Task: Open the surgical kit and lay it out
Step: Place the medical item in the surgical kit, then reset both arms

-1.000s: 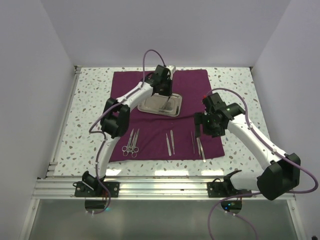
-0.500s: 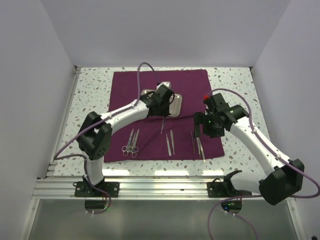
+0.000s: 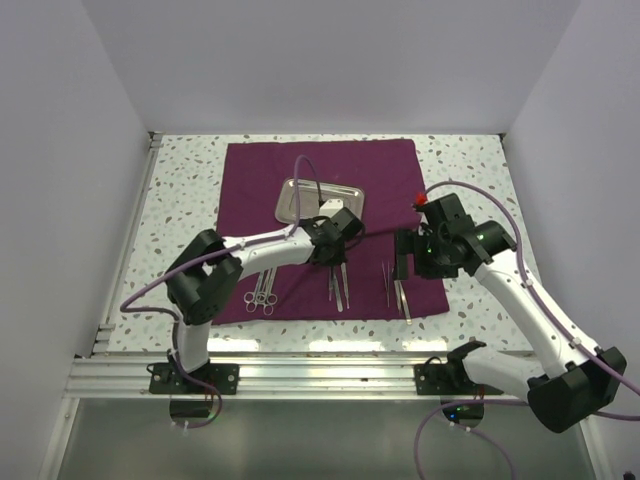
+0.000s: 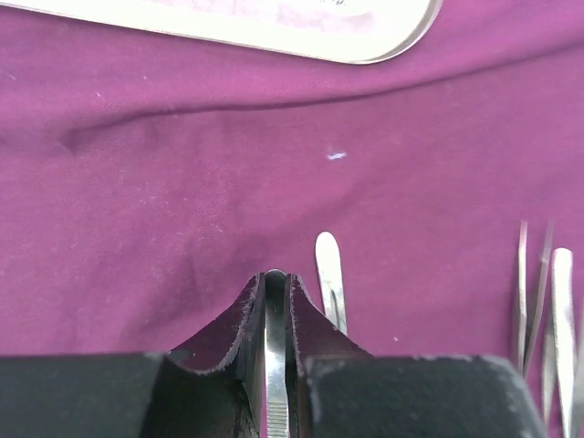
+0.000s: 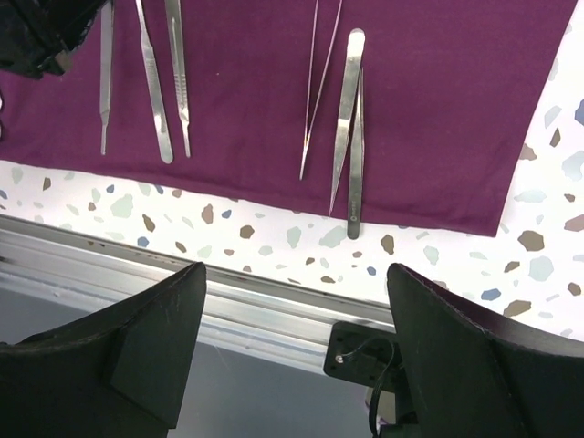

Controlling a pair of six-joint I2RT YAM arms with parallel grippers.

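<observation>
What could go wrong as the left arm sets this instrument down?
1. The left gripper pinches the thin instrument between narrow fingertips; it might swivel or slip.
2. A laid-out instrument lies just beside it, so the drop could land on or nudge that one.
3. The tweezers under the open right gripper overhang the cloth edge.

No text, label or number can be read anywhere.

Left arm (image 3: 270, 246) low across cloth (image 3: 390, 175), bare stretch beyond tray (image 3: 300, 200)
</observation>
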